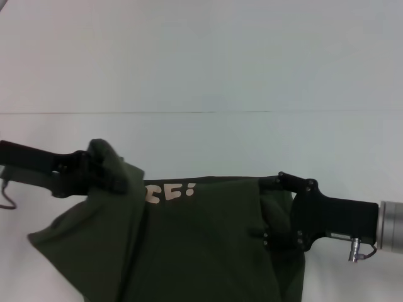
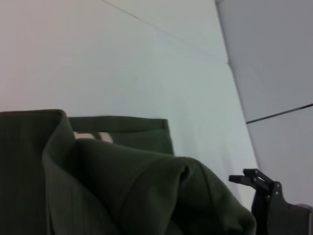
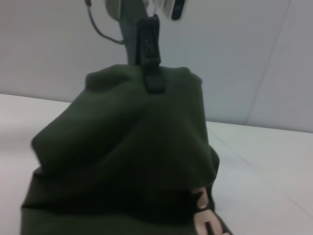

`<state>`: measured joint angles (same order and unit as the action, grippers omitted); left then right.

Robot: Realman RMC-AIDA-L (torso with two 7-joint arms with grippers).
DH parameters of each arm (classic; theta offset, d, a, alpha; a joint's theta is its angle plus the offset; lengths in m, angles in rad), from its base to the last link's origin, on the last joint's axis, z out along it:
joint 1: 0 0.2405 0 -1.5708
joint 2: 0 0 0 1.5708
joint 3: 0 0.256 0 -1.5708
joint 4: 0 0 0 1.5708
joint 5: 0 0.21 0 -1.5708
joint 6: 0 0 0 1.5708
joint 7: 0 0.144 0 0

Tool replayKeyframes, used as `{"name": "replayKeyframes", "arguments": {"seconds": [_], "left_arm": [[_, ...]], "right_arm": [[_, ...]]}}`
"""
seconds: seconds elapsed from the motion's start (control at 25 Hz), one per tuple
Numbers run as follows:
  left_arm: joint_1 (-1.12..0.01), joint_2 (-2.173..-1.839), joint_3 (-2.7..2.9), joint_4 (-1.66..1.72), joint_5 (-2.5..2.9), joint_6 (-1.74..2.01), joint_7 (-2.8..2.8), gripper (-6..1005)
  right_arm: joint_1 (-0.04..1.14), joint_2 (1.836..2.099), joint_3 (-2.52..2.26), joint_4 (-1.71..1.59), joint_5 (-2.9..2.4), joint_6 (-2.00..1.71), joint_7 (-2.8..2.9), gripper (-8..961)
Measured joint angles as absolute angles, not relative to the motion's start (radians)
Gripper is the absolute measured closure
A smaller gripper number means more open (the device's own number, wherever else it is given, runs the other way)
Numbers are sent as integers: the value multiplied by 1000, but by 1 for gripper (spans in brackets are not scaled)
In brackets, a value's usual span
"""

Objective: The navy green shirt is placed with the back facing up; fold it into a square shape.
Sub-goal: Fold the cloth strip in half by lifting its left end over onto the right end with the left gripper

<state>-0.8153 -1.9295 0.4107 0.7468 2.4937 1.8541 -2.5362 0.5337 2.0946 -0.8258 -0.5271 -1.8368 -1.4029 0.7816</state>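
Setting: robot test bench, likely a lab or staged recording station. Evidence: a plain white table (image 1: 201, 75) is filling the head view, with one thin seam line (image 1: 135, 112) running across it. Bare pale grey wall panels (image 2: 274, 54) are standing behind it, joined by a dark groove. Only a navy green shirt (image 1: 201, 245) is lying there. No domestic or shop fittings are showing.

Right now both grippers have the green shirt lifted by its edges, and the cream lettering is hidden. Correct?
Not quite. Only the left gripper holds the navy green shirt up, and the cream lettering is showing, not hidden. The head view shows it on the turned-over fabric.
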Motion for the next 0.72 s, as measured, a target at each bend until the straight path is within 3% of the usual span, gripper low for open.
{"name": "replayKeyframes", "arguments": {"seconds": [0.2,0.72], "left_arm": [[-825,-1979,409,697,2448,1793,-2533,935],[-802,-2070,411,567,2350,1636,-2462,933]], "right_arm": [[527,2094,-804,-528,-1826,-1384,766,33],[510,2096,-802,-516,-1791,-1359,739,33]]}}
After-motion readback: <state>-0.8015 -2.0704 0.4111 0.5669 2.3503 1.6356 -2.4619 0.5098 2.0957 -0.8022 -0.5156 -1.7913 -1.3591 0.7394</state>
